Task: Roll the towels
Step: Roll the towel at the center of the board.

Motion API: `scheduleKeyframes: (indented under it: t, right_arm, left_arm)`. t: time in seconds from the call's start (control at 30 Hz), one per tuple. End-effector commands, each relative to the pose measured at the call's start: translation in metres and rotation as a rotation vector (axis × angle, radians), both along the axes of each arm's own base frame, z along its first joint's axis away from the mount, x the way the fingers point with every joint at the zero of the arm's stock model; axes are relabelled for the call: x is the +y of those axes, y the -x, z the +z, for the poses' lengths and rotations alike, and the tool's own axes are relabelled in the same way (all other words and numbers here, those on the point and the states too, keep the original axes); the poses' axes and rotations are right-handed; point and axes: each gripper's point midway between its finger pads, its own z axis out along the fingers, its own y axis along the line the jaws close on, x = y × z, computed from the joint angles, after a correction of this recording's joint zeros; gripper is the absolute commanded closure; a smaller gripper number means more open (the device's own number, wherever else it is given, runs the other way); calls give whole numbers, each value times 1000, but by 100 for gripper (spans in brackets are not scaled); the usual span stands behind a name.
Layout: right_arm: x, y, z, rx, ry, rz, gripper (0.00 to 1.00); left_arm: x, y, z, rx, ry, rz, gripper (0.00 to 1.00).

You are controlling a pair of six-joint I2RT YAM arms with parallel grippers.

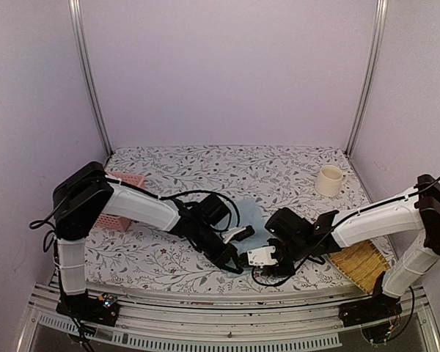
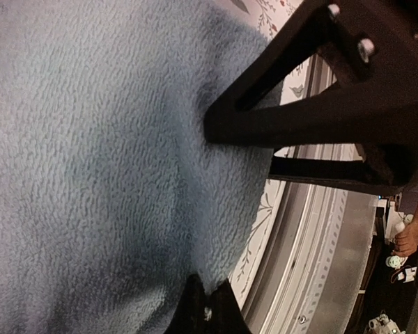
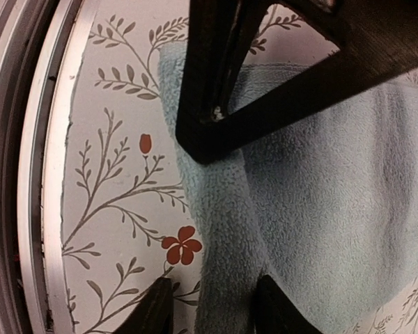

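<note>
A light blue towel (image 1: pixel 253 218) lies at the table's near middle, between the two arms. In the left wrist view the towel (image 2: pixel 90 174) fills most of the frame, and my left gripper (image 2: pixel 207 296) is shut, pinching its edge close to the table's front rail. In the right wrist view the towel (image 3: pixel 334 209) has a raised, folded-over edge (image 3: pixel 223 223). My right gripper (image 3: pixel 212 285) is open and straddles that fold, one finger over the bare tablecloth and the other on the towel side. From above, the left gripper (image 1: pixel 233 262) and right gripper (image 1: pixel 258 258) sit close together.
A pink lattice basket (image 1: pixel 121 199) stands at the left behind the left arm. A cream mug (image 1: pixel 328 180) sits at the back right. A straw-coloured ribbed mat (image 1: pixel 363 264) lies at the near right. The table's metal front rail (image 1: pixel 205 334) runs just in front of both grippers.
</note>
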Motion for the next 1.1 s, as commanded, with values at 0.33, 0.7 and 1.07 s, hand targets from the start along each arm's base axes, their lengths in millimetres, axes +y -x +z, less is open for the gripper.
scheduleKeyframes:
  t: [0.33,0.7,1.07]
  right_arm:
    - [-14,29,2,413,2,51,94]
    - [-33,20,-17,806,35,-63,96]
    - [-41,1,-41,1035,88,-159,95]
  left_arm:
    - [24,-7,0,5,-25,-10,100]
    - [31,-27,-9,44,-60,20,100]
    - [46,-39,-36,78,-78,66,100]
